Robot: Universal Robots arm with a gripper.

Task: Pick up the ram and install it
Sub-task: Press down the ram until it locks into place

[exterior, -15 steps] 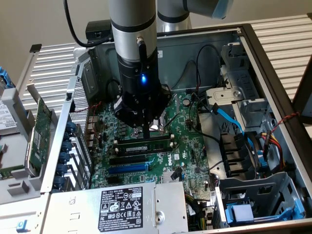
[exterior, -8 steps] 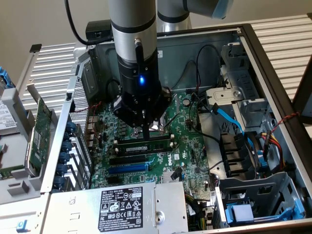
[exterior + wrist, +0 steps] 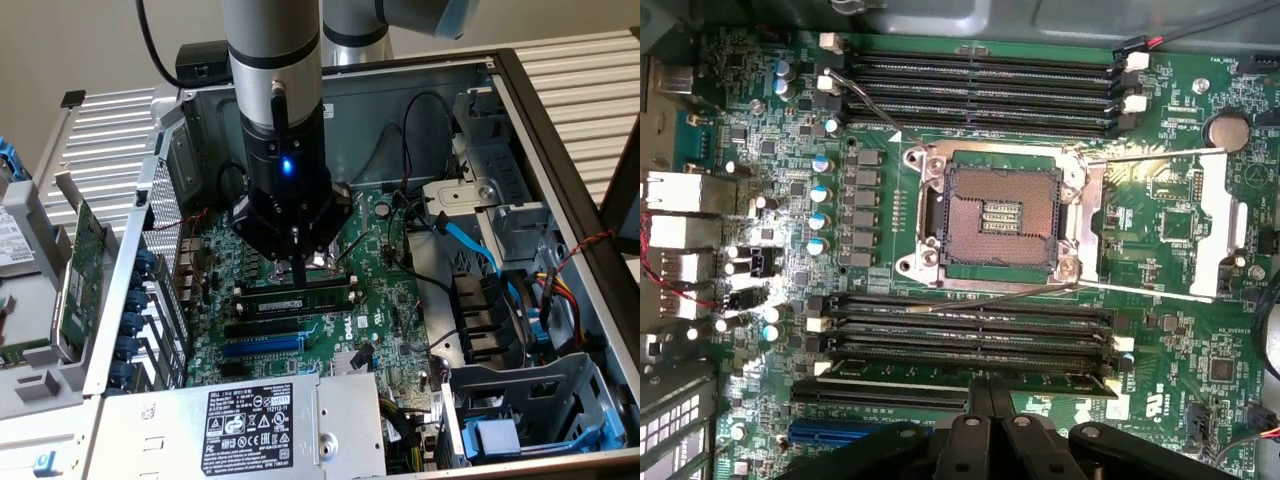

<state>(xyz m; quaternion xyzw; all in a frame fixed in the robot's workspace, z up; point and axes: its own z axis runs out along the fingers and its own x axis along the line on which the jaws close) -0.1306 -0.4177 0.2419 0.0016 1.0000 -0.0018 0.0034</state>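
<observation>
**RAM Module Seated at Memory Slot, Claw Closed Above It**

The claw (image 3: 300, 268) hangs inside the open computer case (image 3: 520, 110), directly above the motherboard (image 3: 385, 300). Its two fingers (image 3: 992, 415) are pressed together with no gap between them. The fingertips meet at the top edge of the ram (image 3: 295, 297), at about mid-length of the stick. Whether the tips press on the edge or stand just clear of it cannot be told.

The ram lies directly beneath the claw, standing on edge in a memory slot. In the wrist view the ram (image 3: 940, 375) shows as a thin green strip in the slot nearest the fingers, with the remaining black memory slots (image 3: 970, 325) of the same bank just beyond it. White end clips (image 3: 818, 325) mark the slot ends on either side of the claw.

Beyond that bank, farther from the claw, sits the open CPU socket (image 3: 1000, 215), with its metal retention frame (image 3: 1215, 225) swung out to one side. A second bank of black memory slots (image 3: 980, 95) lies on the far side of the socket.

In the exterior view, a blue expansion slot (image 3: 262, 345) lies just in front of the ram, below the claw. The power supply (image 3: 250, 425), bearing a black label, sits nearer the camera still
</observation>
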